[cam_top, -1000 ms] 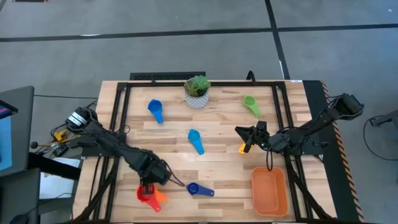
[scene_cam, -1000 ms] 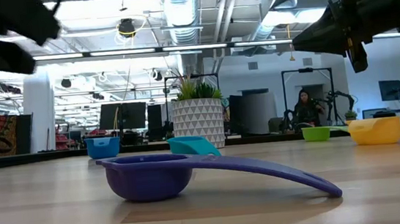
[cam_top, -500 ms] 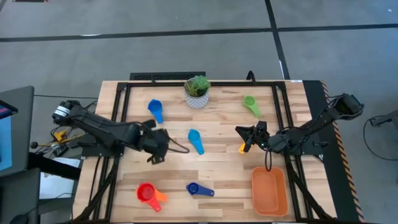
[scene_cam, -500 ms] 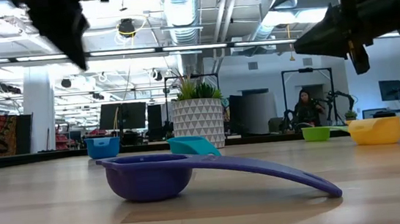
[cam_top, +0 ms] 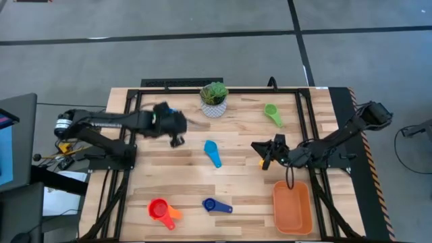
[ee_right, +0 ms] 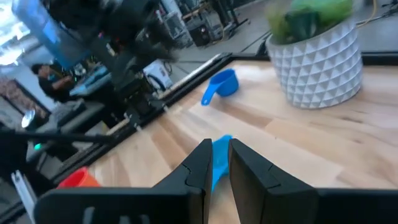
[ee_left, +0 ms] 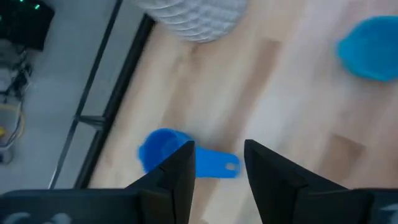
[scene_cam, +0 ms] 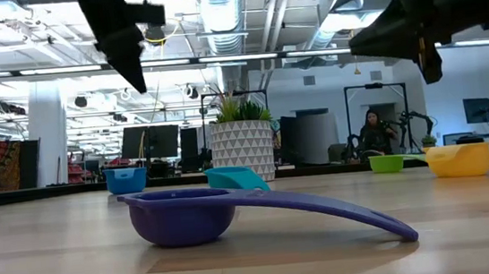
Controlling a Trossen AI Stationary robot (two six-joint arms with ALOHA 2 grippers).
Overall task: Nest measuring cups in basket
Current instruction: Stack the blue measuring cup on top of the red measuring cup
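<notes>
Over the desk's far left, the left gripper [cam_top: 177, 140], fingers parted and empty, hangs beside a light blue cup [ee_left: 163, 149], which it must next descend on and pinch for the basket [cam_top: 292, 206].

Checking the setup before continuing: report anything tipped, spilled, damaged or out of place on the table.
Nothing stands out. The plant pot is upright, the measuring cups lie scattered on the table, the red one nested in the orange, and the basket sits flat and empty at the corner.

Bright even overhead light, soft shadows; both wrist views motion-blurred.
</notes>
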